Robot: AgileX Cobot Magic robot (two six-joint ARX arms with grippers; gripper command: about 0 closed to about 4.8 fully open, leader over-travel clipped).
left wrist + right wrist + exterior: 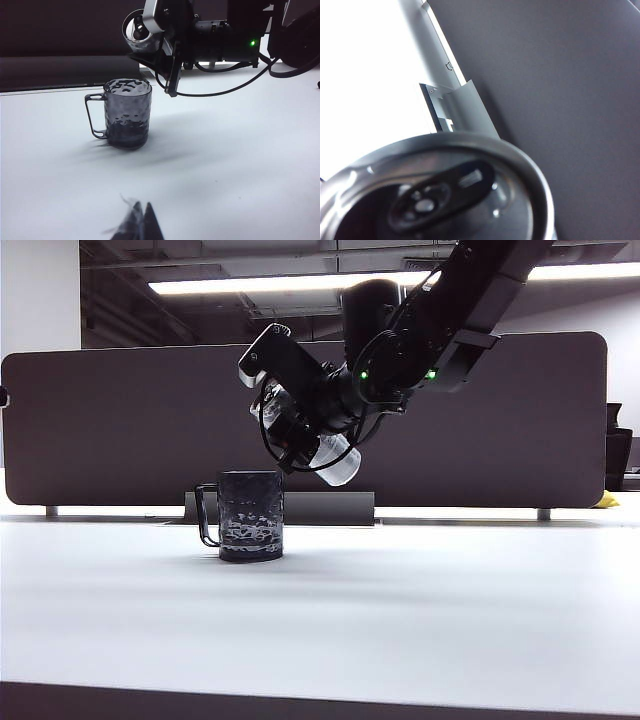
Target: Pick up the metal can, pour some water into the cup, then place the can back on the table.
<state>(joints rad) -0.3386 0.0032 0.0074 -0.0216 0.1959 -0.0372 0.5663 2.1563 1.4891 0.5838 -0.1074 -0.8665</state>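
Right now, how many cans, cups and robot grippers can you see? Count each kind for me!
Metal can: 1, tilted above the cup, held by the right gripper
Cup: 1, standing on the table
Grippers: 2, right gripper and left gripper low over the table
Total: 4

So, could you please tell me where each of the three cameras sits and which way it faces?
Exterior view: low at the table front, facing the divider panel; shows the right claw tilting the metal can over the cup.
Left wrist view: low over the table, facing the cup; left claw tips show.
Right wrist view: looks along the can's top towards the divider.
Shared: exterior and left wrist views both show cup, can and right arm.
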